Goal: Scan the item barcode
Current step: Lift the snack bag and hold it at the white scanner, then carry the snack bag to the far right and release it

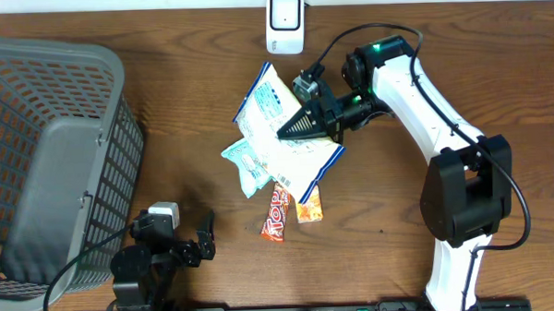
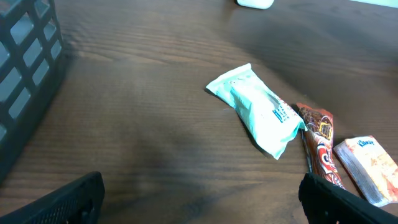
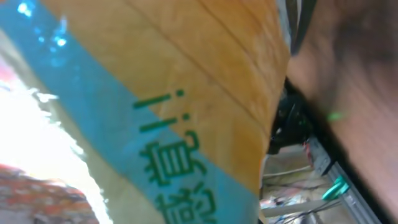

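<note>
Quick count first: four items are being seen on or above the wooden table [image 1: 183, 113], namely one big white-and-blue snack bag [image 1: 268, 100], one small teal packet [image 1: 243, 162], one red candy bar [image 1: 276, 214] and one orange packet [image 1: 308, 208]. One grey basket [image 1: 34, 81] is sitting at the left edge, one white scanner [image 1: 284, 11] is sitting at the far edge, and two arms are being used.

The right arm [image 1: 443, 140] is rising from the near right side and bending back toward the middle, with the wrist reaching left and the right gripper [image 1: 293, 127] lying across the snack bag. Its jaws are being pressed together with the bag pinched between them, and in the right wrist view the bag's print is filling nearly the whole frame. The left arm [image 1: 138, 271] is sitting folded low at the near left. The left gripper [image 1: 201, 239] is being held with its fingers [image 2: 68, 199] spread wide, nothing between them, and is facing the packets.

The snack bag is being held mid-table, near the scanner but apart from it. Its long axis is running diagonally from far-left to near-right, with the far end pointing to the left of the scanner. Its near edge is seeming to meet the teal packet, though the bag is being lifted off the table
</note>
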Robot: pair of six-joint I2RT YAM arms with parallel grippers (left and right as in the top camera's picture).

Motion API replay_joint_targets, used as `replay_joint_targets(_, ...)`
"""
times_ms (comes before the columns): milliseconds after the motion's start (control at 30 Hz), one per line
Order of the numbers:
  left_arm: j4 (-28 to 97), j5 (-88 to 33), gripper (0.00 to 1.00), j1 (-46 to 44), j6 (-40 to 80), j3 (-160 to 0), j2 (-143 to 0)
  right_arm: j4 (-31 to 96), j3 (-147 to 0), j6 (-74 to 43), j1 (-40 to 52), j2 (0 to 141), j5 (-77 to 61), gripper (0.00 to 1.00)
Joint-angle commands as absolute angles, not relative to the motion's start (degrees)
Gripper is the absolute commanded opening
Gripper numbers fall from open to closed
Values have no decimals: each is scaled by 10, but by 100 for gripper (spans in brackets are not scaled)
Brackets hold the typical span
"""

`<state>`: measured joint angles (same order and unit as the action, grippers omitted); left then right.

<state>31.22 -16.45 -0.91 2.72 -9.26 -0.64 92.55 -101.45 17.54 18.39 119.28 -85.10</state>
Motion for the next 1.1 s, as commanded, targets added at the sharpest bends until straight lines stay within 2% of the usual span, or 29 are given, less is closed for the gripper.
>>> replay_joint_targets(0, 319, -171, 100, -7, 22, -86, -6, 848, -1014, 283, 184, 1185, -826, 1)
replay_joint_targets(67, 319, -171, 100, -7, 22, -87, -6, 775, -1014, 306, 184, 1185, -709, 2)
replay_joint_targets(200, 319, -171, 100, -7, 22, -87, -5, 643, -1014, 214, 185, 1185, -533, 2)
replay_joint_targets(467, 319, -171, 100, -7, 22, -86, -6, 348, -1015, 128, 187, 1185, -429, 1)
replay_joint_targets(700, 319, -171, 100, -7, 22, -87, -6, 142, -1016, 158, 222, 1185, -258, 1)
replay_joint_targets(933, 319, -171, 100, -7, 22, -87, -6, -4, -1035, 221, 256, 1239, -97, 1)
replay_joint_targets(1067, 319, -171, 99, -7, 22, -87, -6, 4, -1162, 237, 255, 1350, -59, 1)
